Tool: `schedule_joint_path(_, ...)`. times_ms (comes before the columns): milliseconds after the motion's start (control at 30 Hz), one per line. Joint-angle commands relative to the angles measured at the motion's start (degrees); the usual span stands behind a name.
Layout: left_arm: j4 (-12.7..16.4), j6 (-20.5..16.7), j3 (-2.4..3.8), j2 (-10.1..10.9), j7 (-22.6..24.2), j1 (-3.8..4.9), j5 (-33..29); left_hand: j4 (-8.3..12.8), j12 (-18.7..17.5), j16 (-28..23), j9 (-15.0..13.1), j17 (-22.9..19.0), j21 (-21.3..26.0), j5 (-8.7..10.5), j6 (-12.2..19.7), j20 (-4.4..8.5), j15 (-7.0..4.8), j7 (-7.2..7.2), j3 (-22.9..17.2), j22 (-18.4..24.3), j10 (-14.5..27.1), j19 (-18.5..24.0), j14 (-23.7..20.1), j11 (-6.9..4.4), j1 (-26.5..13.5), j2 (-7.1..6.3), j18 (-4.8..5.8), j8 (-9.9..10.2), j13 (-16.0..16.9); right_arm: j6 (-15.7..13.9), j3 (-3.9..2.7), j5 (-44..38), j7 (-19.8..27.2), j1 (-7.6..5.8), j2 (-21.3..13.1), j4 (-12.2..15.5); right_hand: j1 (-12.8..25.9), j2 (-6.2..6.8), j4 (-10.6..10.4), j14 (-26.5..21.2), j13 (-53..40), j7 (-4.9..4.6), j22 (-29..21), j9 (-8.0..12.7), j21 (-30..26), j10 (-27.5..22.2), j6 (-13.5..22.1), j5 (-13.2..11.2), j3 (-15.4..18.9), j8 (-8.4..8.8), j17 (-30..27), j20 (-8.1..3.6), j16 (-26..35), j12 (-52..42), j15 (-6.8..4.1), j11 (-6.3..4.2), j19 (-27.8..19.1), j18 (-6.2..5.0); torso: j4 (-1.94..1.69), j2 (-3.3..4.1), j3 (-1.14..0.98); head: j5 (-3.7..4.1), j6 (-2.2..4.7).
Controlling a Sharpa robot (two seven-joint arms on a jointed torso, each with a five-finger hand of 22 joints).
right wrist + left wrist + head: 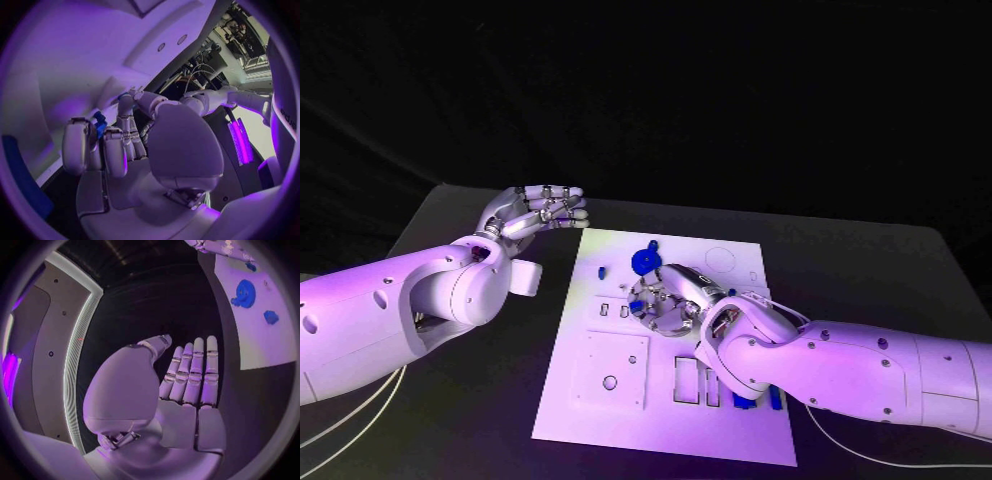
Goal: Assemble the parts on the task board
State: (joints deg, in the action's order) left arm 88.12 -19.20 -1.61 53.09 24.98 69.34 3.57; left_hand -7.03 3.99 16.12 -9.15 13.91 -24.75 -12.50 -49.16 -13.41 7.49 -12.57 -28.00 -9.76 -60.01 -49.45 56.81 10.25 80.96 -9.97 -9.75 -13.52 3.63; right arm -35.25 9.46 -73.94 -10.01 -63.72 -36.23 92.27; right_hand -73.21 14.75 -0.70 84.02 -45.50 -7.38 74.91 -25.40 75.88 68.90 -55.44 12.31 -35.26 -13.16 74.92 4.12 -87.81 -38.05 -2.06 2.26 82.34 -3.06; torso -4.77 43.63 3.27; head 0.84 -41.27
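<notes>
The white task board (625, 400) lies in the middle of the black table. My right hand (672, 300) hovers low over its centre with fingers curled in. A small blue part (100, 125) sits pinched between its fingers; a bit of blue shows beside the hand (639, 308). A round blue gear-like part (646, 262) stands on the board just beyond that hand, also seen from the left wrist (244, 292). A smaller blue part (603, 272) lies to its left. My left hand (538, 212) is raised off the board's far left corner, fingers (197, 370) straight and holding nothing.
Two blue parts (740, 398) lie by the board's right edge, partly under my right forearm (848, 365). The board has rectangular slots (685, 378) and a square plate (610, 370) near its front. Bare black table (459, 230) lies around the board.
</notes>
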Motion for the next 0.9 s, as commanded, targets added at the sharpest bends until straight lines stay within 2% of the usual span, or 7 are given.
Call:
schedule_joint_path(33, 0.1, 0.8, 0.04, -0.1, 0.3, 0.03, 0.1, 0.3, -0.3, -0.3, 0.1, 0.1, -0.2, 0.18, -0.2, 0.14, 0.12, -1.11, 0.2, -0.1, 0.3, 0.4, 0.0, 0.16, 0.0, 0.21, -0.52, 0.4, 0.0, -0.2, 0.01, -1.7, -0.6, 0.05, -0.1, 0.1, -0.1, 0.82, 0.3, 4.3, -0.1, -0.23, 6.3, 0.3, -0.3, 0.2, 0.8, 0.2, 0.3, 0.62, 6.8, 0.31, 0.2, -0.3, 0.44, 0.13, -0.3, -0.47, 0.03, 0.03, -0.01, 0.09, -0.01)
schedule_joint_path(367, 0.0, 0.8, 0.04, -0.2, 0.3, 0.02, 0.1, 0.6, -0.4, -0.6, 0.1, 0.3, -0.7, 0.20, -0.2, 0.13, 0.13, -1.10, -0.1, -0.3, 0.3, 0.7, 0.1, 0.16, -0.3, 0.21, -0.51, 0.5, 0.0, 0.2, 0.01, -2.5, -1.5, 0.05, -0.4, 0.1, -0.2, 1.19, 0.5, 4.3, -0.7, -0.45, 6.4, 0.5, -0.3, 0.5, 1.4, 0.2, 0.5, 1.28, 6.8, 0.44, 0.3, -1.0, 0.61, 0.33, -0.2, -0.45, 0.01, 0.03, -0.01, 0.21, -0.07)
schedule_joint_path(900, -0.1, 0.8, 0.03, -0.2, 0.3, -0.01, 0.1, 0.6, -0.4, -0.6, 0.1, 0.3, -0.7, 0.20, -0.2, 0.13, 0.13, -1.10, -0.1, -0.3, 0.3, 0.7, 0.1, 0.16, -0.3, 0.21, -0.51, 0.5, 0.0, 1.1, 0.01, -3.0, -2.3, 0.10, -1.1, 0.9, -0.3, 1.19, 0.6, 4.3, -4.1, -0.35, 6.5, 0.6, -0.2, 2.4, 0.8, 0.2, 0.8, 1.35, 6.8, 0.53, 0.2, -5.2, 0.63, 0.28, -0.1, -0.43, -0.01, 0.00, 0.01, 0.18, -0.17)
